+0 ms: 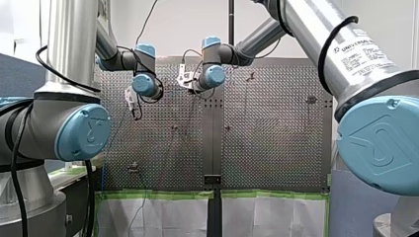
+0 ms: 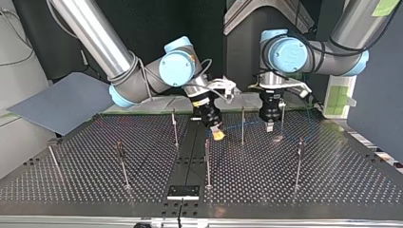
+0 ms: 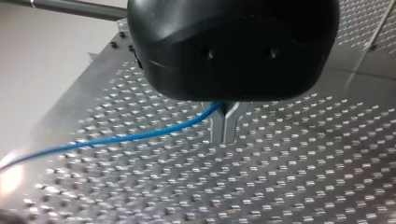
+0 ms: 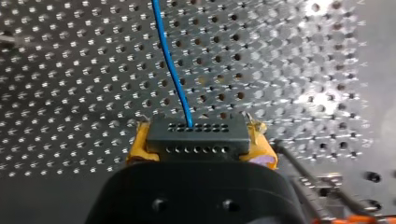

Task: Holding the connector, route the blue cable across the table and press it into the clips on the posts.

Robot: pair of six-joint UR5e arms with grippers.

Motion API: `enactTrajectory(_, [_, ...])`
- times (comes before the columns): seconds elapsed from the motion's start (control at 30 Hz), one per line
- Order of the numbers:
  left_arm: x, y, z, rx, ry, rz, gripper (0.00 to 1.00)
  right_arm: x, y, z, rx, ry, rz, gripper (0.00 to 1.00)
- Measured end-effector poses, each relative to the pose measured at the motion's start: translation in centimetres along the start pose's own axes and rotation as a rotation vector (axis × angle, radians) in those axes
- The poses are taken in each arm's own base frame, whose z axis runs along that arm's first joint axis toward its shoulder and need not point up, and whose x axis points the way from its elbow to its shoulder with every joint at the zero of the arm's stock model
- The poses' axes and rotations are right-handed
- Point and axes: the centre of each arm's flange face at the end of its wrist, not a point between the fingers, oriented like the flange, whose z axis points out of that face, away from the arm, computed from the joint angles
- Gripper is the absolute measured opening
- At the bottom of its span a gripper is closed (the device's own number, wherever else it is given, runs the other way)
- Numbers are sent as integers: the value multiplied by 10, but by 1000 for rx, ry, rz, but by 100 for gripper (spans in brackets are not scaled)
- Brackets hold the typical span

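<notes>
Blue cable, black connector, yellow pads, silver perforated table

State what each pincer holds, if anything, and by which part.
My right pincer clamps the dark connector by its two ends, between yellow pads. My left pincer pinches the blue cable partway along its length.

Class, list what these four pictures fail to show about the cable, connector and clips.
Posts: their clips are too small in the top and front views.
Blue cable: far end cut off by the left wrist view's edge; too thin to trace in the front view.
Connector: rear hidden by my right gripper in the right wrist view.
</notes>
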Motion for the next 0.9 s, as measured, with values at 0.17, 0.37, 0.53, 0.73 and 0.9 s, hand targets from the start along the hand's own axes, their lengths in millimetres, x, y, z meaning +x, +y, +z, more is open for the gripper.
enactTrajectory(0.17, [38,6,-11,-8,72,15,2,-14,3,-4,-6,-26,-1,0])
enactTrajectory(0.37, [84,16,-24,-19,142,18,2,-32,10,-9,-17,-64,-2,0])
enactTrajectory(0.53, [97,20,-30,-21,154,13,2,-50,15,-16,-25,-99,-6,0])
enactTrajectory(0.73, [101,21,-28,-18,147,8,2,-71,18,-24,-30,-137,-14,0])
enactTrajectory(0.9, [118,24,-24,-16,159,12,2,-86,20,-28,-29,-151,-16,0])
